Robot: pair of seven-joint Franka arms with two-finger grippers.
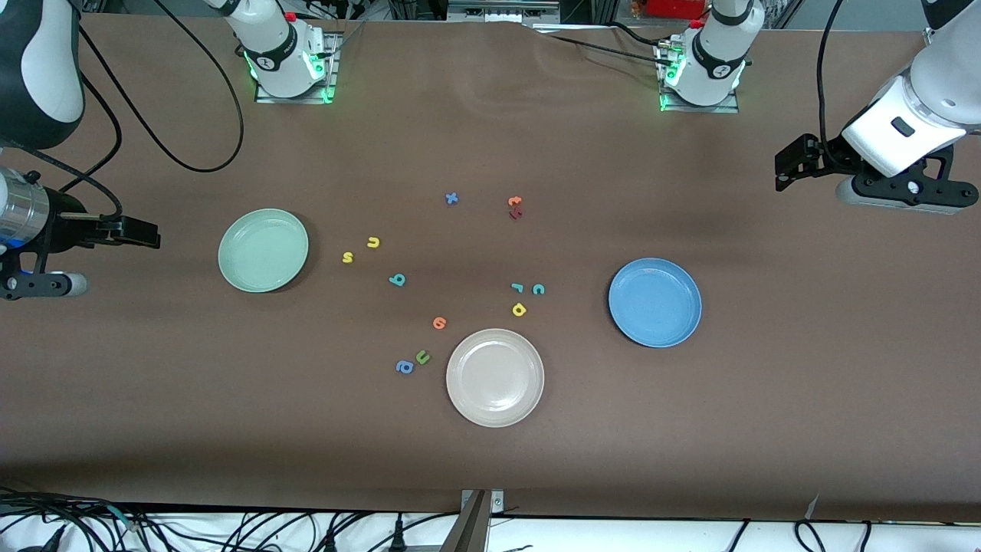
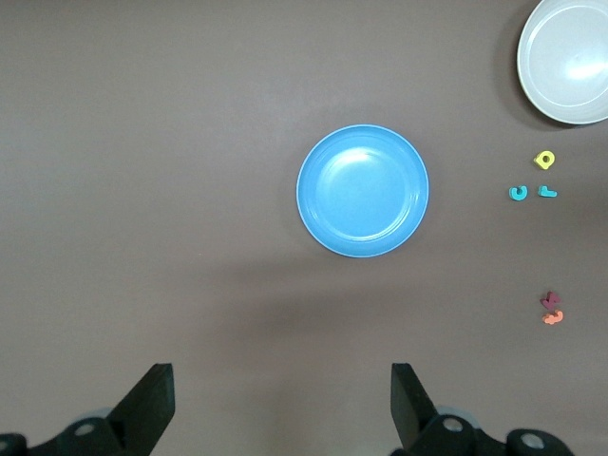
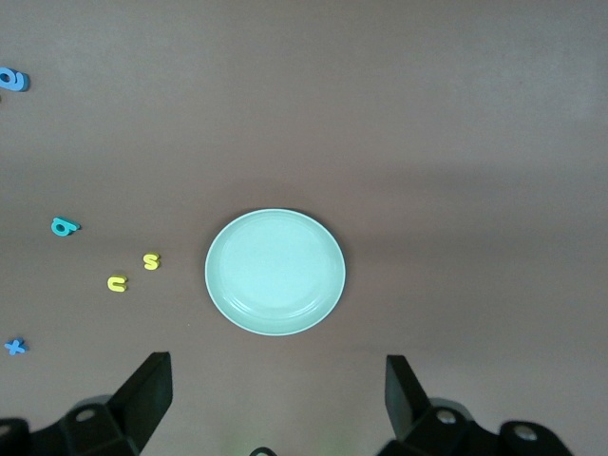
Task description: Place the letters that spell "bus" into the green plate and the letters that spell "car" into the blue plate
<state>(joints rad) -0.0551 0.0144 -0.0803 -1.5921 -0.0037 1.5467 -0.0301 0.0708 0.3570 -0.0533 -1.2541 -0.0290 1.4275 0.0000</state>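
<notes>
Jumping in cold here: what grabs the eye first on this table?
Three plates: the green plate toward the right arm's end, the blue plate toward the left arm's end, a beige plate between them, nearest the front camera. Small coloured letters lie scattered mid-table; none sits in a plate.

Bare table [image 1: 766, 399] rings both plates; loose letters [image 1: 517, 310] crowd the middle beside the beige plate [image 1: 495, 377].

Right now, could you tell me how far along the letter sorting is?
Nothing is done: the round mint-green plate and round blue plate hold no letters. Nothing is in hand: the left gripper and right gripper wait open. Left: teal b, yellow u, yellow s; teal c, yellow a, teal r.
</notes>
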